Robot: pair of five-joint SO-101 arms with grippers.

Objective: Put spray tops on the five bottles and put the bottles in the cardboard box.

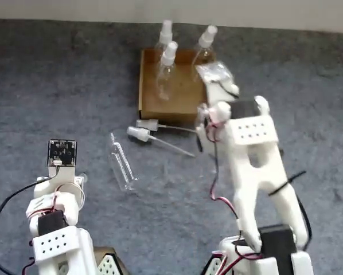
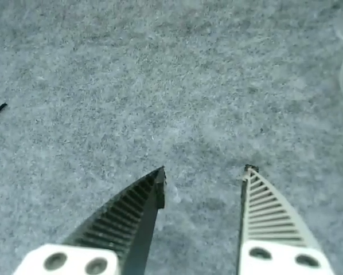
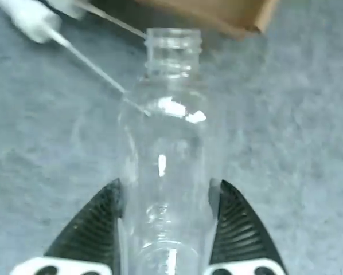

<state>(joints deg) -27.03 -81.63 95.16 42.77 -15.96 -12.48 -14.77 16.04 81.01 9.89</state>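
Progress stands at three of five: three capped bottles (image 1: 167, 66) stand in the cardboard box (image 1: 168, 107). Beside the box, the right tool (image 3: 167, 186) grips an uncapped bottle (image 3: 171, 114). A second bare bottle (image 1: 121, 163) and two spray tops (image 1: 138, 133) lie near it. The left tool (image 2: 205, 171) gapes, empty.

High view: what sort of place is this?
Probably a robot lab bench: grey mat, cardboard box with capped bottles, loose spray tops, right gripper holding an uncapped bottle.
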